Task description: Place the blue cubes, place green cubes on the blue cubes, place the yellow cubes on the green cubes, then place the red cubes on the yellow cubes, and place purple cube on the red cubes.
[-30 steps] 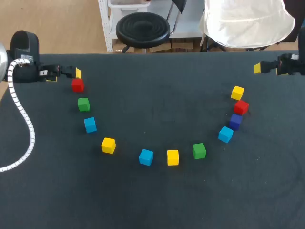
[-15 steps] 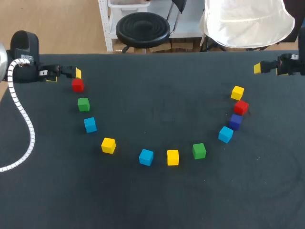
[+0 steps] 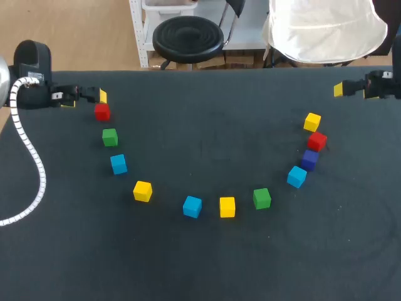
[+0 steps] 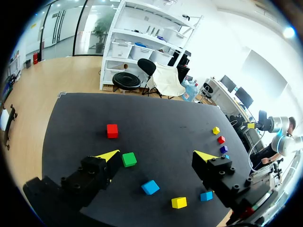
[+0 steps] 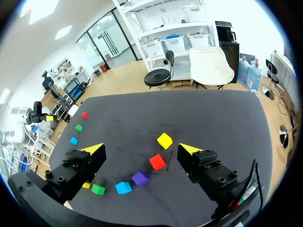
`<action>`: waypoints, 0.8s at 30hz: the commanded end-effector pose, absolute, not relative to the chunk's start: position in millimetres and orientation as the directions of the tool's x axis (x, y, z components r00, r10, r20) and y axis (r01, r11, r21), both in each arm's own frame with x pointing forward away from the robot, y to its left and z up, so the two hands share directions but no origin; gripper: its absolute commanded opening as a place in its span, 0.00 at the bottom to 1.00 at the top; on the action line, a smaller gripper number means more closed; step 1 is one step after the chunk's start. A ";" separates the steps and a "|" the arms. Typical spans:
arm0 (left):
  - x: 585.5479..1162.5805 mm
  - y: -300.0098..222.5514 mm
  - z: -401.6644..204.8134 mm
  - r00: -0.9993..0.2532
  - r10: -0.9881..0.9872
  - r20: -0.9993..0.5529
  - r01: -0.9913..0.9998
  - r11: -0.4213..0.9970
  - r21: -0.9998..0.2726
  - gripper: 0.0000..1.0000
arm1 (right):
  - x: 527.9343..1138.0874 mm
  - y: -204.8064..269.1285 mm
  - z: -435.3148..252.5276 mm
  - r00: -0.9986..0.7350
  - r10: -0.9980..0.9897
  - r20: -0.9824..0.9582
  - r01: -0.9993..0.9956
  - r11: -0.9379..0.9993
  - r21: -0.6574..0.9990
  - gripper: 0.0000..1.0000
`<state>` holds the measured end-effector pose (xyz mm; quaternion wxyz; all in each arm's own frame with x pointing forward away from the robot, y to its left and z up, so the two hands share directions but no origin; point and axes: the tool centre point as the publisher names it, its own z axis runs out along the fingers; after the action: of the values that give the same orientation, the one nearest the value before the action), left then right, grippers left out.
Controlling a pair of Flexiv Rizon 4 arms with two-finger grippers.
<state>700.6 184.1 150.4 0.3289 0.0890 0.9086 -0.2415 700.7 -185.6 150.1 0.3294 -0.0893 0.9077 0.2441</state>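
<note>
Left pincer (image 4: 157, 154) of mine hangs over the table's far left corner, fingers wide apart with nothing between them. The right pincer (image 5: 141, 149) sits at the far right edge, likewise spread and bare.

Eleven cubes lie singly on the table in a curve that bows toward the near edge. The left red cube (image 3: 102, 111) is just beside my left pincer, on its near side. Following the curve come the left green cube (image 3: 110, 137), the left blue cube (image 3: 118, 163), the left yellow cube (image 3: 143, 190), the middle blue cube (image 3: 192, 206), the middle yellow cube (image 3: 227, 206) and the right green cube (image 3: 262, 198). Rising on the right are the right blue cube (image 3: 297, 177), the purple cube (image 3: 309, 159) and the right red cube (image 3: 317, 141), packed close; I cannot tell whether they touch. The right yellow cube (image 3: 312, 121) lies farthest, well apart from my right pincer.

All the cubes are small, sharp-edged blocks of plain solid colour. The table (image 3: 207, 263) is matte black.
</note>
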 end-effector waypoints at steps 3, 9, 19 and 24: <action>700.6 184.4 150.1 -0.768 0.002 -0.641 0.320 0.867 -0.381 1.00 | 700.0 -185.0 150.4 -0.767 0.000 -0.642 -0.320 0.867 0.382 1.00; 693.7 155.0 159.3 -0.674 0.248 -0.696 0.581 0.759 -0.293 1.00 | 700.0 -185.0 150.4 -0.767 0.000 -0.642 -0.320 0.867 0.382 1.00; 686.6 129.5 171.5 -0.474 0.455 -0.754 0.847 0.468 -0.250 1.00 | 700.0 -185.0 150.4 -0.767 0.000 -0.642 -0.320 0.867 0.382 1.00; 679.6 126.9 173.6 -0.351 0.510 -0.785 0.933 0.260 -0.248 1.00 | 700.0 -185.0 150.4 -0.767 0.000 -0.642 -0.320 0.867 0.382 1.00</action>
<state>681.1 120.0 173.8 0.3290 0.3420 0.8445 -0.2481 700.6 -185.7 150.2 0.3295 -0.0893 0.9076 0.2442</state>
